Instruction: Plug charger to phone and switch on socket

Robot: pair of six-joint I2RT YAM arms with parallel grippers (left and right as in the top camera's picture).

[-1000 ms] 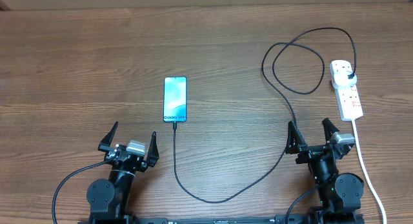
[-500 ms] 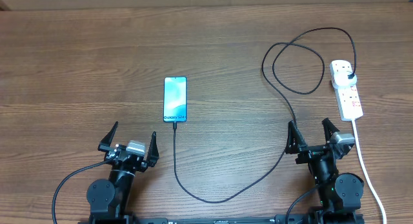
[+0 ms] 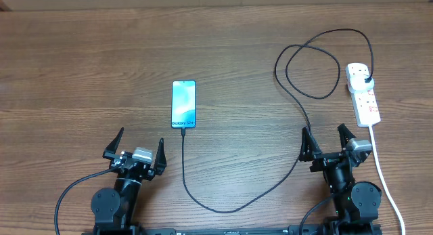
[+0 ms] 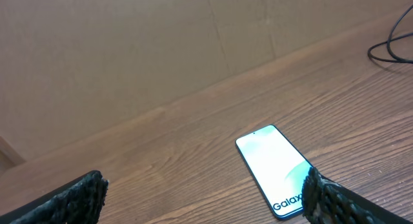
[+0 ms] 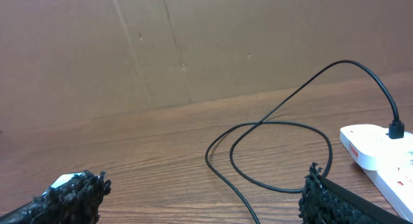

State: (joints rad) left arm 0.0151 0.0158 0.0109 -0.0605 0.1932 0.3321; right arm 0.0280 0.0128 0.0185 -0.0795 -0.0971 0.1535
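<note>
The phone (image 3: 183, 103) lies mid-table with its light blue screen lit; it also shows in the left wrist view (image 4: 273, 169). The charger cable (image 3: 238, 206) runs from the phone's near end, where its tip sits, in a loop to a black plug (image 3: 365, 80) in the white socket strip (image 3: 363, 94). The cable (image 5: 277, 185) and strip (image 5: 381, 153) show in the right wrist view. My left gripper (image 3: 135, 148) is open and empty near the front edge, below and left of the phone. My right gripper (image 3: 327, 143) is open and empty, below the strip.
The strip's thick white cord (image 3: 383, 174) runs down the right side past my right arm. A brown cardboard wall (image 4: 161, 50) stands at the far edge of the wooden table (image 3: 81, 72).
</note>
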